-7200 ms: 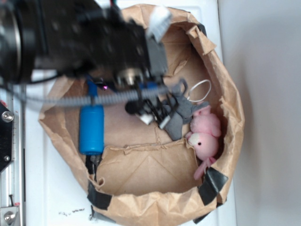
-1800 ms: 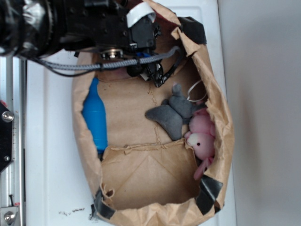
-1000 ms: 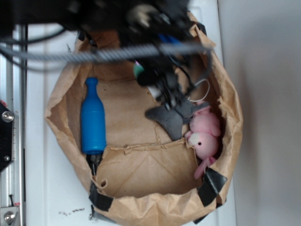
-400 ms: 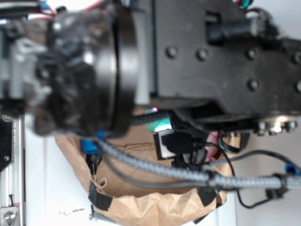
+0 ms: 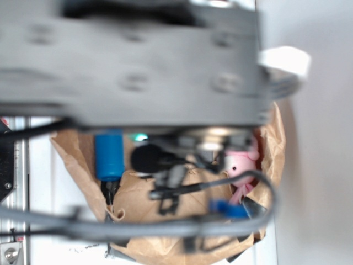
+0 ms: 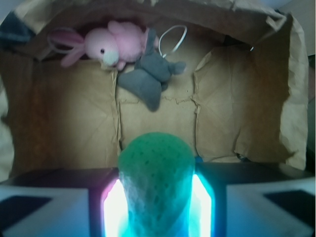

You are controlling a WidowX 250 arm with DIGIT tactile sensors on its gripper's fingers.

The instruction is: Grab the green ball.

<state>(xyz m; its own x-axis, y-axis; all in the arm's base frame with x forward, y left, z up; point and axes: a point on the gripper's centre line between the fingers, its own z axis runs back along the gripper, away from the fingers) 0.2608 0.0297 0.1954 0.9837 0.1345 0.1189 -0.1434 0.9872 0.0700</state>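
- In the wrist view the gripper (image 6: 155, 197) is clamped on the green ball (image 6: 155, 173): the ball fills the gap between the two jaws, and both appear to press against its sides.
- The ball therefore sits in the claw itself, raised above the floor of the paper bag (image 6: 74, 133), nearer the camera than anything lying in the bag.
- The step in hand looks like securing the ball and carrying it clear. To do it well, the jaws should hold their squeeze without tightening further, and the arm should rise straight up out of the bag so the ball does not catch on the crumpled paper walls.
- The ball looks soft and slightly squeezed, taller than wide between the jaws, so a sudden swing could let it slip; a steady lift is the safer choice.
- Its surface is mint-green and finely pitted or ridged, lit bright cyan at the lower edges by the glow beside the jaws.
- Beyond the ball, at the far wall of the bag, lie a pink plush bunny (image 6: 106, 43) and, touching it, a grey plush toy (image 6: 145, 81), both well apart from the ball.
- In the exterior view the blurred arm hides most of the bag; only a sliver of green (image 5: 139, 136) shows, just beside the blue bottle (image 5: 109, 154).
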